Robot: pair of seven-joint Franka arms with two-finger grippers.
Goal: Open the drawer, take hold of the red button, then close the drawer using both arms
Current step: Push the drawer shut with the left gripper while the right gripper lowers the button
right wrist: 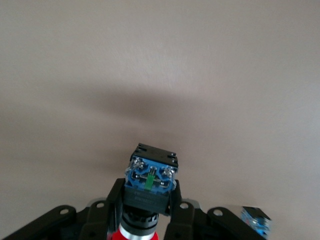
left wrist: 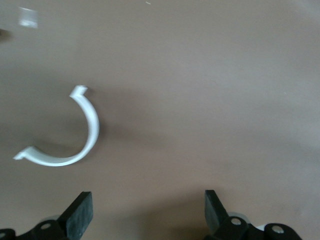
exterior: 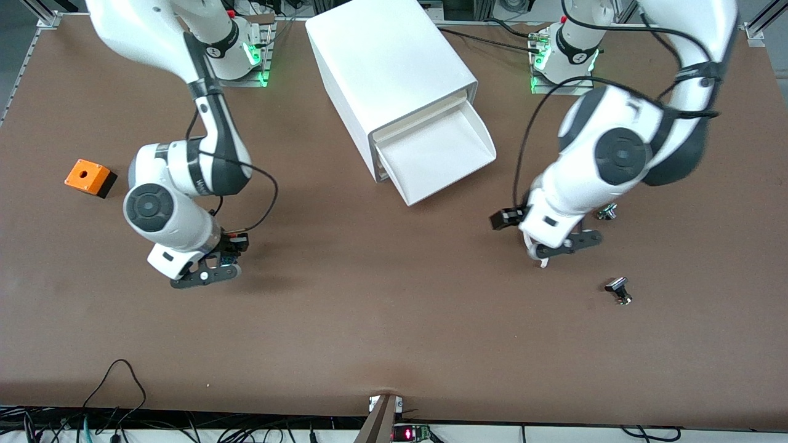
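Observation:
The bottom drawer [exterior: 440, 154] stands pulled out of the white cabinet [exterior: 388, 67], and its tray looks empty. My right gripper [exterior: 206, 275] [right wrist: 147, 200] hangs low over the table toward the right arm's end, shut on the button [right wrist: 150, 181]. The button's black and blue body sticks out past the fingers, and its red cap lies back toward the palm. My left gripper [exterior: 569, 243] [left wrist: 148, 212] is open with nothing between its fingers, well above bare table toward the left arm's end. A curved white plastic piece [left wrist: 75, 137] lies on the table just ahead of it.
An orange box with a hole [exterior: 90, 177] sits near the right arm's end of the table. Two small metal-and-black parts [exterior: 606, 213] [exterior: 619, 290] lie by the left gripper. A blurred blue piece [right wrist: 255, 221] shows beside the right gripper.

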